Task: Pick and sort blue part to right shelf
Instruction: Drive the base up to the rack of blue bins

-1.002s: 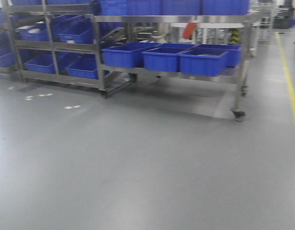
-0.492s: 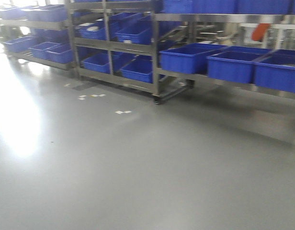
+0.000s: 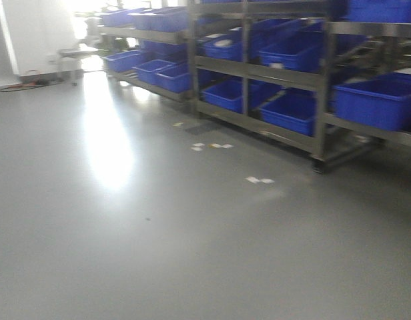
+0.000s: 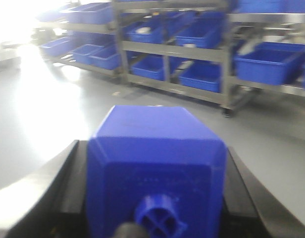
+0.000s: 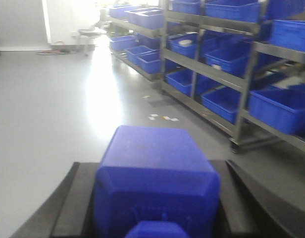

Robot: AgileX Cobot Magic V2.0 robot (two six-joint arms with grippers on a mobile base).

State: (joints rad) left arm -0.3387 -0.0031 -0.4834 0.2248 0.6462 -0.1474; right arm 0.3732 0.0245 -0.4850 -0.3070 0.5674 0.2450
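In the left wrist view my left gripper (image 4: 155, 193) is shut on a blue part (image 4: 157, 148), a matte-blue block with sloped shoulders and a nub facing the camera. In the right wrist view my right gripper (image 5: 155, 198) is shut on a second blue part (image 5: 155, 168) of the same shape. Black fingers (image 4: 68, 173) press each block from both sides. Neither gripper shows in the front view. Steel shelves with blue bins (image 3: 285, 113) stand across the floor at the right of the front view, also in the left wrist view (image 4: 202, 74) and the right wrist view (image 5: 217, 99).
A grey floor (image 3: 159, 233) stretches ahead with bright glare at the left. White scraps (image 3: 259, 180) lie on the floor near the rack's wheeled foot (image 3: 317, 167). A stool or small table (image 3: 75, 57) and cables (image 3: 32, 83) stand at the far left wall.
The front view has swung left: the shelves slid to the right of the picture, and the bright wall and glare at the far left came into view.
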